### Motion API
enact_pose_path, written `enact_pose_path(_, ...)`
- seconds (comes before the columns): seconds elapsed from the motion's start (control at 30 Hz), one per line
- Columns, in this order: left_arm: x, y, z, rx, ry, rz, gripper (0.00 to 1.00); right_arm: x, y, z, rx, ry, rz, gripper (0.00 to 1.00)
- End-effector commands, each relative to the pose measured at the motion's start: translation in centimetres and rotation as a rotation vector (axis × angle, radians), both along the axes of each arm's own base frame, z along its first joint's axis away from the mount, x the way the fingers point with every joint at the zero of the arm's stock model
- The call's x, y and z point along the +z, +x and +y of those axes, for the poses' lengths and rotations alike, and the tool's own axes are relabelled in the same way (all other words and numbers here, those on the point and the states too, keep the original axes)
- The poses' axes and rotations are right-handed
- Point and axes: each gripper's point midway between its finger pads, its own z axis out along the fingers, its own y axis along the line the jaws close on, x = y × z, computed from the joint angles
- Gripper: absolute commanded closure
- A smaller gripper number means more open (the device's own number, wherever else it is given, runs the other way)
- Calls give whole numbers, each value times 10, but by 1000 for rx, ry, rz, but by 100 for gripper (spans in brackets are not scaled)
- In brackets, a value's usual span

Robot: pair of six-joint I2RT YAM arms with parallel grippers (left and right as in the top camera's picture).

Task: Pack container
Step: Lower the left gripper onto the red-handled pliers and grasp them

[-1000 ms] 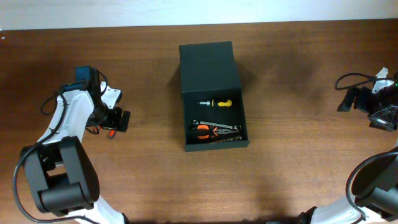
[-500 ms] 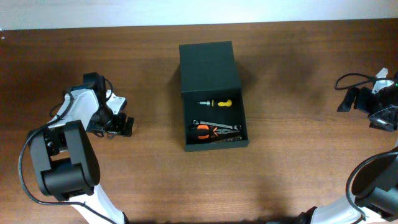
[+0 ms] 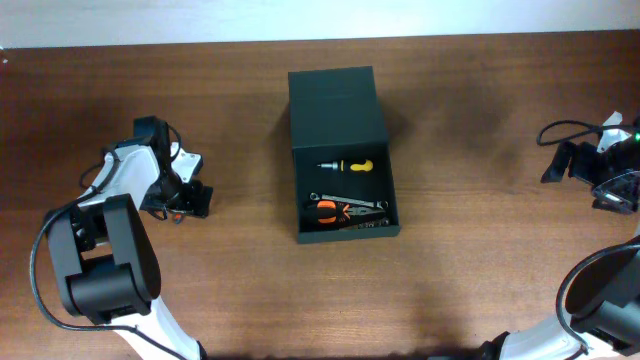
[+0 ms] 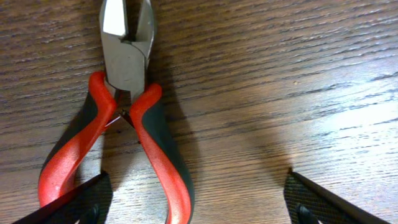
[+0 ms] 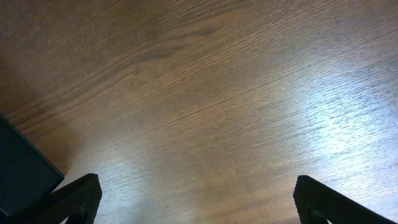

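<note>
The container [image 3: 338,105] is a dark green-black box in the middle of the table, its lid flap open and lying flat at the far side. Its near compartment holds a yellow-handled screwdriver [image 3: 352,165], orange-handled pliers [image 3: 332,211] and a metal tool. My left gripper [image 3: 188,200] is open low over red-handled cutters [image 4: 127,87] lying on the wood. In the left wrist view, my left gripper [image 4: 196,202] has one cutter handle between its fingers and the other at its left finger. My right gripper [image 3: 558,162] is open and empty at the far right.
The wooden table [image 3: 480,280] runs all round the container. In the right wrist view the open right gripper [image 5: 199,199] is over bare wood, with a corner of the container [image 5: 18,171] at the lower left. A cable [image 3: 570,124] loops by the right arm.
My left arm has lowered its gripper over the red-handled cutters; since half a second ago it has barely shifted. The right arm and the container have not moved.
</note>
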Motion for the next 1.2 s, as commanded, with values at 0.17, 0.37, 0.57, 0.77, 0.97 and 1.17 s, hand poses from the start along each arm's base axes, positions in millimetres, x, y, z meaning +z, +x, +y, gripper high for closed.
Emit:
enact_pose_path(0.17,-11,-13,-6,-12,-36,41,28,1,-4,6,2,18,13,1)
enact_pose_path(0.37,-11,-13,-7,-12,-37,43,52,1,-4,6,2,20,14,1)
enact_pose_path(0.57,-11,-13,-7,11,-36,42,70,2,-1,10,2,45,-2,1)
enact_pose_path(0.77,-11,-14,-7,11,-37,44,87,2,-1,10,2,43,-5,1)
enact_pose_path(0.97,-11,-14,-7,39,-36,44,98,2,0,10,2,43,-6,2)
enact_pose_path(1.17,18,-2,-28,54,-156,13,98,2,0,9,2,40,-8,1)
